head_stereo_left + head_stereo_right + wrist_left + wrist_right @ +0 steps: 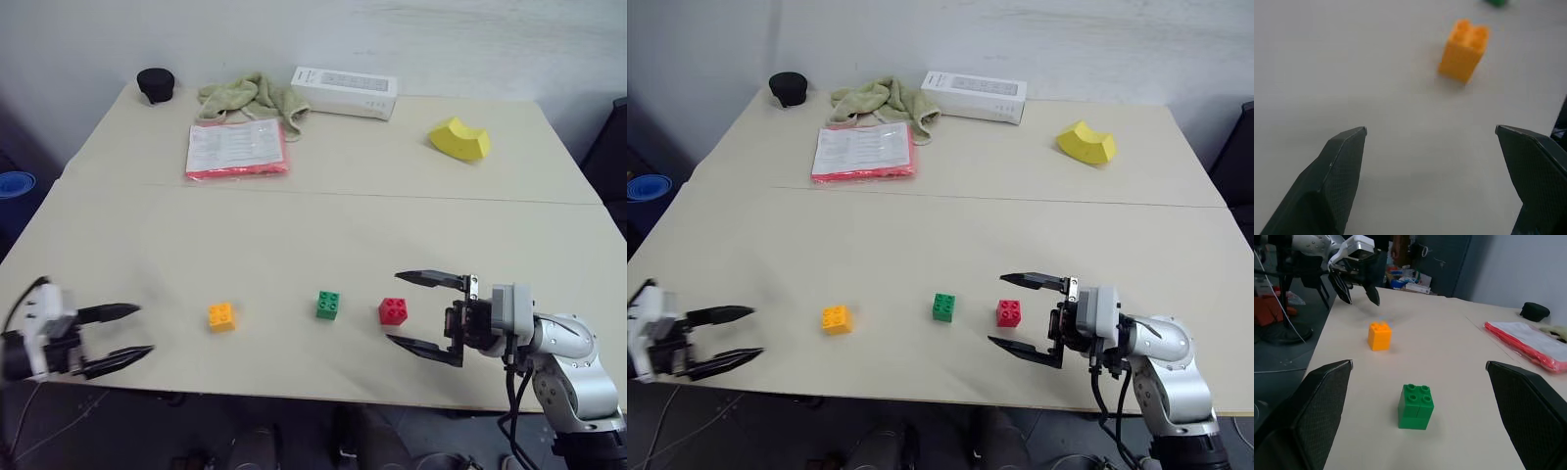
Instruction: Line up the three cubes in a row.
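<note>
**Studded bricks lined up near the table's front edge**

Orange-yellow studded plastic brick (221,316), green studded brick (328,305) and red studded brick (394,311) sit spaced apart in a rough row. Left gripper (125,340) and right gripper (428,312) hover wide open, empty, the right one just beside the red.

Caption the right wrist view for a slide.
Open right gripper faces the green cube, with the orange cube and left gripper beyond.
</note>
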`<state>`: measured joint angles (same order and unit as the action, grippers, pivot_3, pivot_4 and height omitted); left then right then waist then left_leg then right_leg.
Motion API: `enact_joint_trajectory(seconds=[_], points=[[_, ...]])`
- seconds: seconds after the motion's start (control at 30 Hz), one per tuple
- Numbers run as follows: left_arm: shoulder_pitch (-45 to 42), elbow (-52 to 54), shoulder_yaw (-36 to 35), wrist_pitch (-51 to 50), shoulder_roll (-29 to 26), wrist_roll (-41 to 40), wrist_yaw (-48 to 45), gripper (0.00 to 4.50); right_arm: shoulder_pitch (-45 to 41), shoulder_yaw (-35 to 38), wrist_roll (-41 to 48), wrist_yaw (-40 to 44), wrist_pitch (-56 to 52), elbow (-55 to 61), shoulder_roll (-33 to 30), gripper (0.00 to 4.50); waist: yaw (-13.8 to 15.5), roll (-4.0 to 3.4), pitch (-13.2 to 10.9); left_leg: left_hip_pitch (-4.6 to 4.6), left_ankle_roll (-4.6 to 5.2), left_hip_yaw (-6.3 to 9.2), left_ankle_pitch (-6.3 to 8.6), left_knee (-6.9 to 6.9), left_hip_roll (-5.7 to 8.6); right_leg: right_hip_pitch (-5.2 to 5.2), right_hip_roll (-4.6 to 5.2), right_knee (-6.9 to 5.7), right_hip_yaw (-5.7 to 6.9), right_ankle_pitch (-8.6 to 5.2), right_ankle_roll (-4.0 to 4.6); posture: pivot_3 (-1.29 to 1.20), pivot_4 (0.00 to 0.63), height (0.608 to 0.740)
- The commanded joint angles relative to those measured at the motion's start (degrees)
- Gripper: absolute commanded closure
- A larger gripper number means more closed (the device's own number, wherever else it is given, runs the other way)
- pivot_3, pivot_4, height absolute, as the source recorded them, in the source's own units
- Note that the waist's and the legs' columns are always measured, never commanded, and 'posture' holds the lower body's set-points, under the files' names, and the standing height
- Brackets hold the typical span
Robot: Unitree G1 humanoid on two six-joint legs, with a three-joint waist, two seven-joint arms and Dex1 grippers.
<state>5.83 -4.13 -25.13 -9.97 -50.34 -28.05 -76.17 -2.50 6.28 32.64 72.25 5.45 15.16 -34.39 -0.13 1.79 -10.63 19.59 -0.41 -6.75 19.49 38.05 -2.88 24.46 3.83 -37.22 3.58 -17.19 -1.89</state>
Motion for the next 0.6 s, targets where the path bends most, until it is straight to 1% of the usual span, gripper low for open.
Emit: enact_joint_trajectory(seconds=[0.03,0.13,0.17,0.23,0.3,0.43,0.5,0.6], points=[[-3.3,5.3,5.0,1.2,2.0,1.4,3.1,0.06,0.2,1.2,0.6,1.2,0.8,0.3,-1.7,0.0,-0.1,-0.03,0.0,0.0,-0.01,-0.01,0.0,-0.01,0.0,0.01,-0.02,0.0,0.0,0.0,0.0,0.0,0.15,0.74],[-6.1,4.3,8.7,0.4,3.2,2.2,3.5,0.06,1.1,1.9,1.0,1.0,0.2,0.9,-2.4,0.0,-0.4,-0.07,0.0,-0.02,-0.02,-0.07,-0.01,-0.01,0.0,0.01,-0.12,-0.02,-0.03,0.01,-0.01,0.0,0.15,0.74],[-6.8,3.0,10.0,1.6,3.2,3.1,2.9,0.23,1.5,2.0,1.0,0.9,0.1,1.1,-2.6,0.0,-0.6,-0.07,0.0,-0.03,-0.06,-0.1,-0.02,-0.01,-0.05,0.01,-0.22,-0.02,-0.06,0.01,-0.01,0.0,0.15,0.74],[-8.1,0.8,12.2,4.0,3.6,4.9,2.7,0.66,2.5,2.6,1.1,0.3,-0.2,1.6,-2.8,0.0,-1.0,-0.07,0.0,-0.06,-0.08,-0.11,-0.02,-0.01,-0.07,0.02,-0.26,-0.03,-0.06,0.0,-0.01,0.0,0.15,0.74],[-8.9,-0.4,14.5,5.4,3.5,6.1,1.7,1.27,3.7,3.5,1.0,-0.3,-0.2,2.3,-3.2,0.0,-1.2,-0.07,0.0,-0.07,-0.09,-0.11,-0.02,-0.01,-0.09,0.02,-0.27,-0.05,-0.06,0.0,-0.01,0.0,0.15,0.74],[-10.3,-2.0,16.1,6.7,3.1,6.3,0.0,2.39,5.7,4.9,1.1,-1.4,-0.1,3.3,-3.8,0.0,-1.3,-0.07,0.0,-0.07,-0.09,-0.11,-0.02,-0.01,-0.1,0.02,-0.27,-0.05,-0.07,0.0,-0.01,0.0,0.15,0.74],[-12.6,-2.2,17.2,6.1,3.2,5.6,-0.9,2.94,6.9,5.9,1.1,-1.9,0.2,3.8,-4.0,0.0,-1.3,-0.07,0.0,-0.07,-0.09,-0.09,-0.02,-0.01,-0.1,0.02,-0.27,-0.05,-0.06,0.0,-0.01,0.0,0.15,0.74],[-18.5,-2.7,20.2,5.8,5.7,5.2,-1.8,3.0,7.4,6.9,1.4,-2.4,0.0,3.6,-4.2,0.0,-1.1,-0.07,0.0,-0.06,-0.09,-0.09,-0.03,0.0,-0.08,0.01,-0.26,-0.05,-0.06,0.0,-0.01,0.0,0.15,0.74]])
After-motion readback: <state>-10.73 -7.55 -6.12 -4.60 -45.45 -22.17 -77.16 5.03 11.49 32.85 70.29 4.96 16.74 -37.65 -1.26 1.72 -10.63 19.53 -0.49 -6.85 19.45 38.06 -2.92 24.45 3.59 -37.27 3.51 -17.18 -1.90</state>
